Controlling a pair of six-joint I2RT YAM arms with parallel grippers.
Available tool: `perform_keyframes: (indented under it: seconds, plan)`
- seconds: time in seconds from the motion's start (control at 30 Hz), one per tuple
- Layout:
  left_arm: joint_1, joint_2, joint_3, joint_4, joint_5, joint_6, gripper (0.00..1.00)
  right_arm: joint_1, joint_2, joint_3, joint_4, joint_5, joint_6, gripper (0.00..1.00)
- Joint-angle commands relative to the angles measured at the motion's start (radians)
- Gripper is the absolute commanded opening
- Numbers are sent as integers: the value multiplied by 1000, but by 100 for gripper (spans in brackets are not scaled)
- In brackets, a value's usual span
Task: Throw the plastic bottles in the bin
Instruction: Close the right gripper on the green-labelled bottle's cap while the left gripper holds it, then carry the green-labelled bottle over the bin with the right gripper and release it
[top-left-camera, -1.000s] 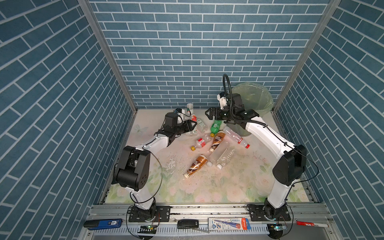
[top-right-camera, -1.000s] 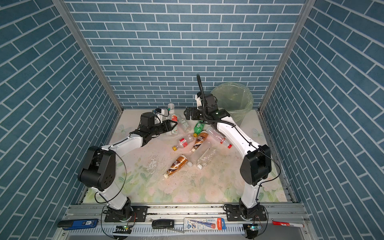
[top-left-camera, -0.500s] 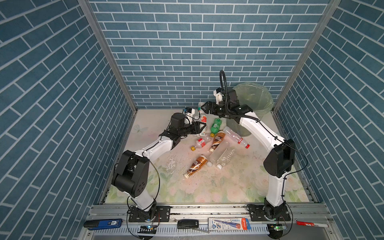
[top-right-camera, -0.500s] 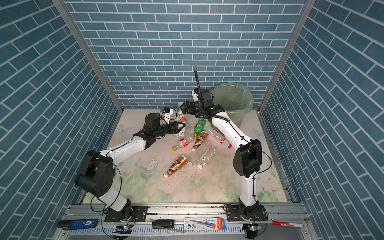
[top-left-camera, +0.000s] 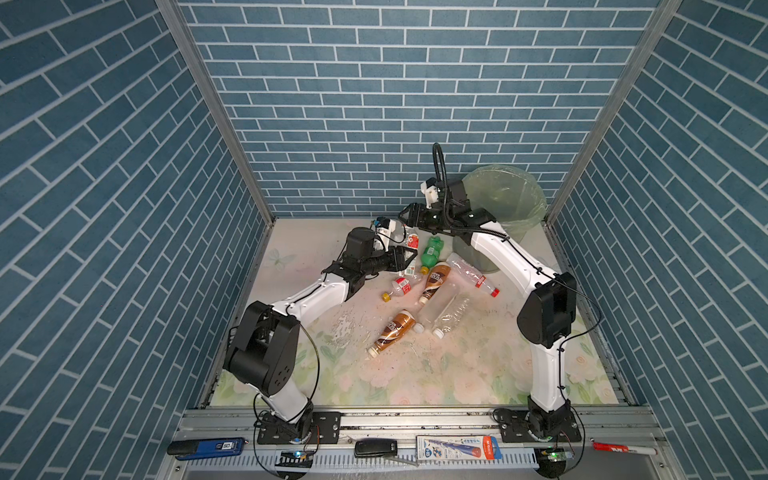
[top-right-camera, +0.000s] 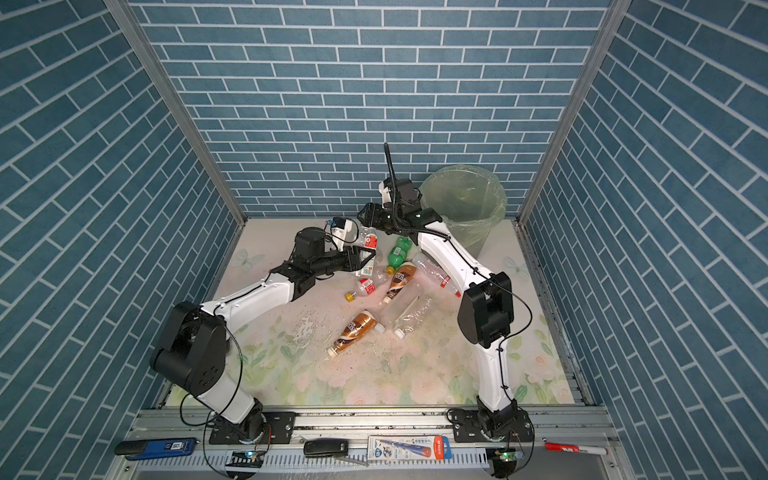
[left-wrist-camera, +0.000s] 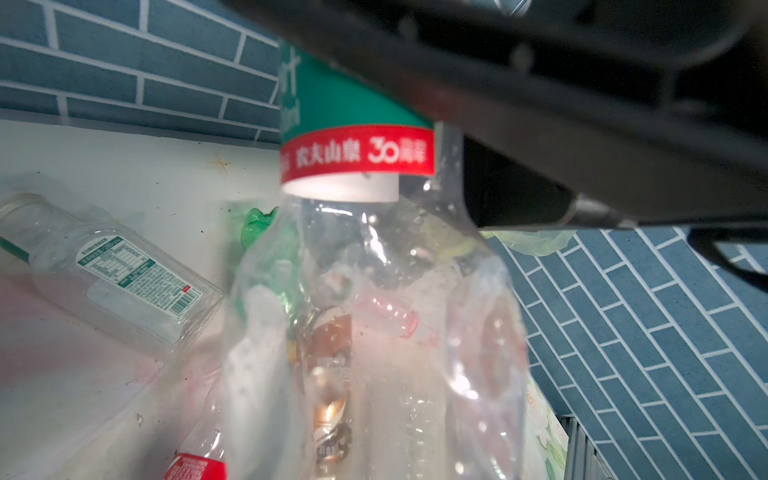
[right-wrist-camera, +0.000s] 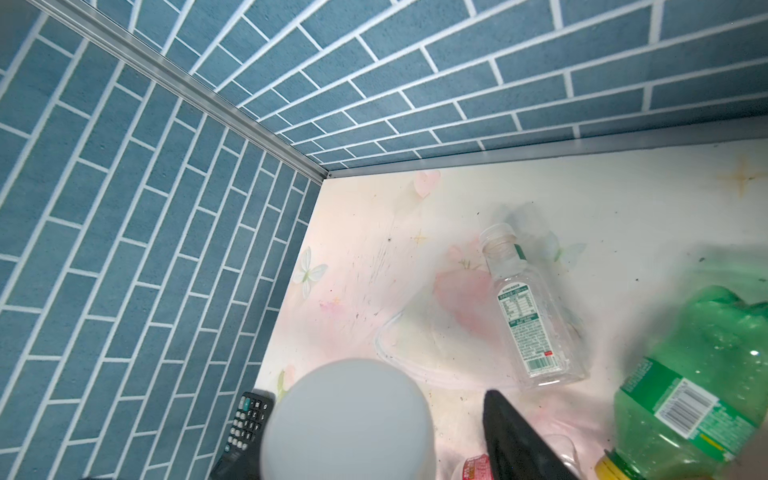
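Nearest, a brown bottle (top-left-camera: 392, 332) and two clear bottles (top-left-camera: 440, 309) lie loose on the flowered table (top-left-camera: 457, 374). The left arm stretches low from its near base toward the far wall. The left gripper (top-left-camera: 406, 259) (top-right-camera: 368, 257) is clamped on a red-labelled bottle (left-wrist-camera: 365, 291) (top-left-camera: 411, 240). Just beyond, a green bottle (top-left-camera: 430, 251) (right-wrist-camera: 690, 374) lies on its side. The right arm is bent at a raised elbow and its forearm reaches across the middle. The right gripper (top-left-camera: 406, 216) (top-right-camera: 363, 216) hangs over the heap, and its jaws are partly open. Farthest, the bin (top-left-camera: 519, 220) (top-right-camera: 478, 224) stands in the far right corner, well apart from the held bottle.
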Motion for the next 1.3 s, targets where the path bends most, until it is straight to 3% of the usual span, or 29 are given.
perform_keyframes:
  seconds: [0.0,0.2,0.43,0.57,0.87,1.07,1.27]
  plan:
    - [-5,-40,20,5,0,27,55,6,16,53,11,-4,33,58]
    - [-7,-35,20,6,-1,23,58,7,16,59,2,-2,25,34]
    - [-6,-40,21,-1,-8,16,70,5,-11,57,-25,32,-21,21]
    - [-7,-50,23,-17,-10,21,75,1,-33,56,-34,54,-51,19]
    - [-9,-104,36,-66,-24,46,99,-49,-82,87,-87,93,-120,16]
    - [-32,-136,92,-156,-52,107,99,-113,-150,170,-176,138,-207,15]
    - [-107,-116,268,-306,-111,233,99,-183,-217,353,-306,232,-330,14]
